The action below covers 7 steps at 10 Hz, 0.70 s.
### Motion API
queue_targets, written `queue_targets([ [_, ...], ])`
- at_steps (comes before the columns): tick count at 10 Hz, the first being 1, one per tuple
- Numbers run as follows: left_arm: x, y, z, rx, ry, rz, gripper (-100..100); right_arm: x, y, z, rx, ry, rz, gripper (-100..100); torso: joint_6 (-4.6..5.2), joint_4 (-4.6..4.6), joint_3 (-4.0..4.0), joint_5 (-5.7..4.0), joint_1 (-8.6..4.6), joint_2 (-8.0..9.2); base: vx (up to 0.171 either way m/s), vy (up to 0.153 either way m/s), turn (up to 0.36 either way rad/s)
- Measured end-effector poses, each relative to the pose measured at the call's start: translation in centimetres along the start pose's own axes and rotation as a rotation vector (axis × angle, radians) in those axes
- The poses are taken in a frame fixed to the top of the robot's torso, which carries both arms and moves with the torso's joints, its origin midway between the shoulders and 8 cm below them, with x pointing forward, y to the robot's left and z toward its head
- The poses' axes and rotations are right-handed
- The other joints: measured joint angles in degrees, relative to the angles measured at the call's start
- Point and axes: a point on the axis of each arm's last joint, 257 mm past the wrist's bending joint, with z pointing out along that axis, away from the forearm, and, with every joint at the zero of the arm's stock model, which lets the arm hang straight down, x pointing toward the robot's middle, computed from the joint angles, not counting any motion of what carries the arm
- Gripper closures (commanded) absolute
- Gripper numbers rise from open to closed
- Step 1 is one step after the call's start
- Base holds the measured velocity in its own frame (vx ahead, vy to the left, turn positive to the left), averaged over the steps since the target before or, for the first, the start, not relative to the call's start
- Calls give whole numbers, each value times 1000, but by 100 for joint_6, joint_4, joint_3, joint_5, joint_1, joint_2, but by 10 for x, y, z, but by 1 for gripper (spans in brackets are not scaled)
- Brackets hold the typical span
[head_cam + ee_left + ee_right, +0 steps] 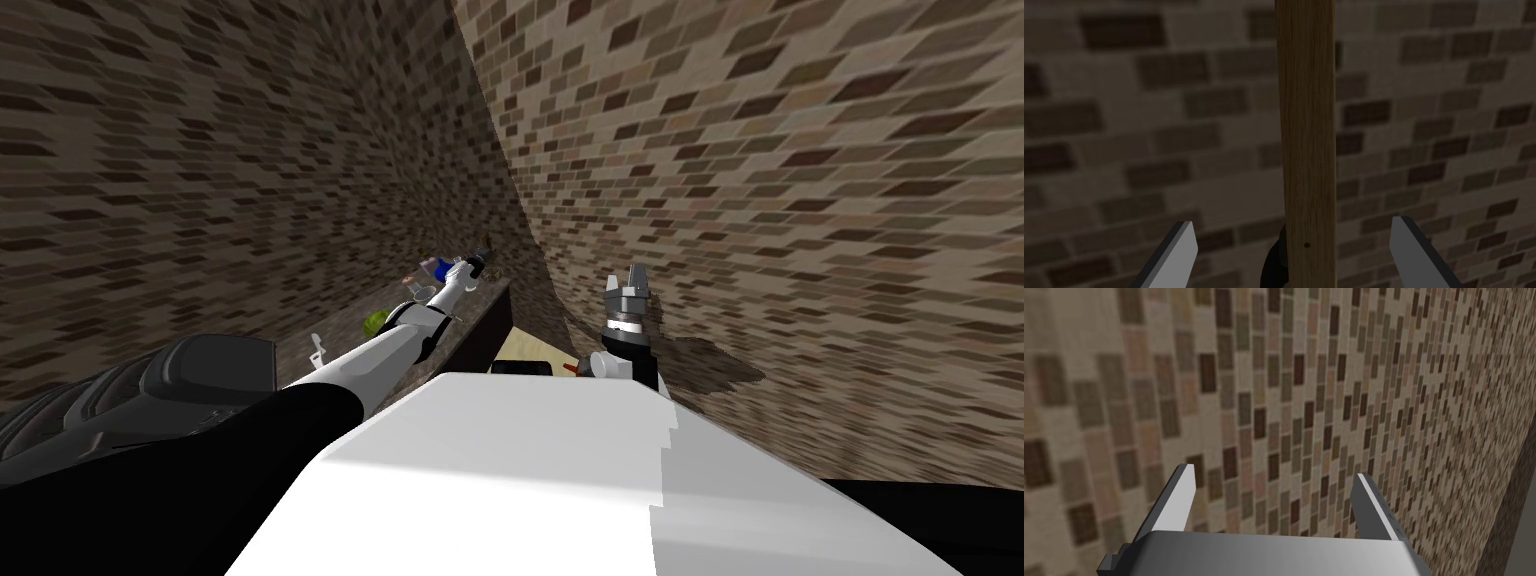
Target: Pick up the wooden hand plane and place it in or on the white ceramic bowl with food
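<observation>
The left gripper (1292,222) is straddling the long, pale brown wooden hand plane (1306,125), which is lying midway between its widely spread fingers, touching neither. It is probably lining up a grasp. The right gripper (1276,473) is waiting aside, fingers apart.

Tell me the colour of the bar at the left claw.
Bar: light brown wood grain, left wrist view.

Mottled brown brick walls (760,150) meet behind a dark counter (482,335).
</observation>
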Motion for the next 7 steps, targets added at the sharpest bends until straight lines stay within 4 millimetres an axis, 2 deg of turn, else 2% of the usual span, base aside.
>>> queue_targets([
  [1, 0, 0, 0, 0, 0, 0, -100, 0, 0, 0, 0, 0, 0, 0, 0, 0, 1, 0, -1, 1, 0, 0, 0],
  [2, 0, 0, 0, 0, 0, 0, 0, 0, 0, 0, 0, 0, 0, 0, 0, 0, 1, 0, -1, 2, 0, 0, 0],
  [3, 0, 0, 0, 0, 0, 0, -100, 0, 0, 0, 0, 0, 0, 0, 0, 1, 1, 0, -1, 2, -36, 15, -145],
  [7, -20, 30, 9, -46, 9, 3, -100, 0, 0, 0, 0, 0, 0, 0, 12, 14, 23, -4, -4, 34, -63, 28, -151],
])
